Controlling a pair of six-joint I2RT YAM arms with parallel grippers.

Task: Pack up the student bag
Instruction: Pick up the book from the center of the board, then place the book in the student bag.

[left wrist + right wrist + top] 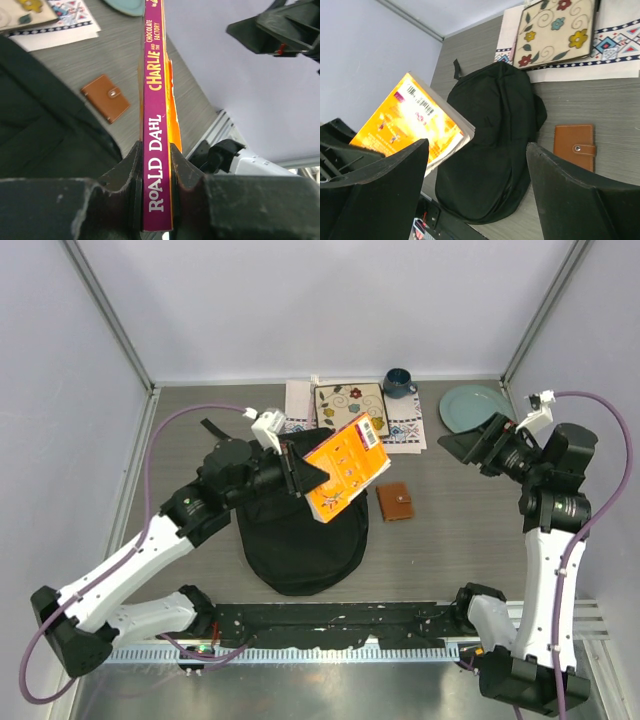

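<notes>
The student bag (300, 545), a black soft backpack, lies flat on the table's middle; it also shows in the right wrist view (495, 145) and the left wrist view (40, 130). My left gripper (297, 472) is shut on an orange paperback book (345, 468) with a magenta spine (155, 125), held in the air above the bag. My right gripper (470, 445) is open and empty, raised at the right, facing the bag. A brown leather wallet (394, 502) lies right of the bag.
At the back lie a floral notebook (350, 403) on a patterned cloth (402, 425), a dark blue mug (398, 383) and a teal plate (472, 406). A black rail (330, 620) runs along the near edge.
</notes>
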